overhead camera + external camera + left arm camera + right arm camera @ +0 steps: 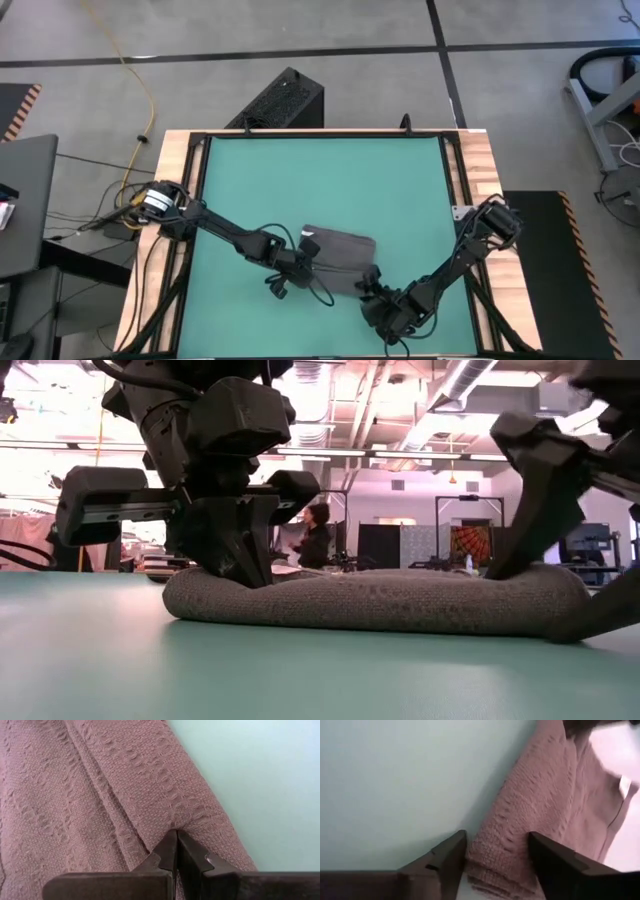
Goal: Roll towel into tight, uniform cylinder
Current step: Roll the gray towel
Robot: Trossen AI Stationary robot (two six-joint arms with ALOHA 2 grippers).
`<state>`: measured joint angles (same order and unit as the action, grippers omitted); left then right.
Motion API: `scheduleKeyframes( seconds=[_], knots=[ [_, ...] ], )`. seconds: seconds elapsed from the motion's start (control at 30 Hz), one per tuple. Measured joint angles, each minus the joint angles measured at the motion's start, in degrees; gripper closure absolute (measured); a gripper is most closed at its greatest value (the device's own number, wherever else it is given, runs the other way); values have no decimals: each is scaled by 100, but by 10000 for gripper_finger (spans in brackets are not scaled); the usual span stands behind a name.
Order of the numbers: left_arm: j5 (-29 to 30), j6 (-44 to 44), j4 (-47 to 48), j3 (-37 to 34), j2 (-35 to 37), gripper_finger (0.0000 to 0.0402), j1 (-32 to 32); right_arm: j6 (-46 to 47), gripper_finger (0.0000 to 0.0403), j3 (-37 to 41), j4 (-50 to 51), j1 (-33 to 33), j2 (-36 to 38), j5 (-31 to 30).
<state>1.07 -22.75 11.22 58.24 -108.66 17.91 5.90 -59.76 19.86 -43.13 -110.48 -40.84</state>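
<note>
The dark grey towel (340,250) lies on the teal mat (320,170), partly rolled into a low, thick fold (380,600). Its white tag (624,785) shows at the flat part's edge. My left gripper (303,262) is shut, its tips (176,832) on the fold near the towel's left end. My right gripper (372,283) is open and straddles the fold at the towel's right end (495,837). My left gripper presses its shut fingertips (172,845) down on the rolled fold's top (175,822), slanting down from the far left. The cloth puckers and dents under the tips (245,575). The towel stays on the mat. My right gripper stands open across the fold near its right end (505,845). One finger (525,555) rests on the towel's top, the other (610,610) is by the mat beside the fold. The fingers slant down from the near right. The towel lies on the mat.
The mat has free room toward the far edge and the left. A black box (280,100) stands on the floor beyond the table's far edge. A person (315,535) stands far off in the room behind.
</note>
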Motion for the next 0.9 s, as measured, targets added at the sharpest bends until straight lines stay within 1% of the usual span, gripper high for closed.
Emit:
scheduleKeyframes(
  seconds=[0.13, 0.27, 0.3, 0.4, 0.5, 0.57, 0.73, 0.8, 0.83, 0.9],
  knots=[
    [-27, -13, -31, -4, 0, 402, -5, 453, 251, 35, 19, 70, -9, 6],
    [-99, 89, -84, -7, -4, 402, -4, 722, 346, 50, 118, 91, -15, -52],
    [-149, 139, -95, -7, -5, 402, -4, 767, 356, 46, 124, 91, -15, -50],
    [-396, 329, -135, 0, -7, 402, -15, 1128, 356, -25, 223, 71, 48, 25],
    [-657, 464, -199, 75, -33, 402, 0, 1544, 356, -129, 411, 44, 268, 361],
    [-879, 540, -188, 149, -38, 402, 1, 1846, 356, -156, 483, 7, 502, 454],
    [-1459, 763, -137, 347, -61, 401, 3, 3332, 356, -169, 860, 70, 1185, 449],
    [-1637, 876, -129, 386, -63, 402, 5, 3719, 356, -169, 1059, 164, 1417, 510],
    [-1718, 943, -116, 400, -63, 402, 5, 3924, 356, -169, 1171, 238, 1513, 660],
    [-1875, 1038, -112, 407, -63, 401, 5, 4383, 356, -173, 1433, 463, 1642, 1180]
  ],
)
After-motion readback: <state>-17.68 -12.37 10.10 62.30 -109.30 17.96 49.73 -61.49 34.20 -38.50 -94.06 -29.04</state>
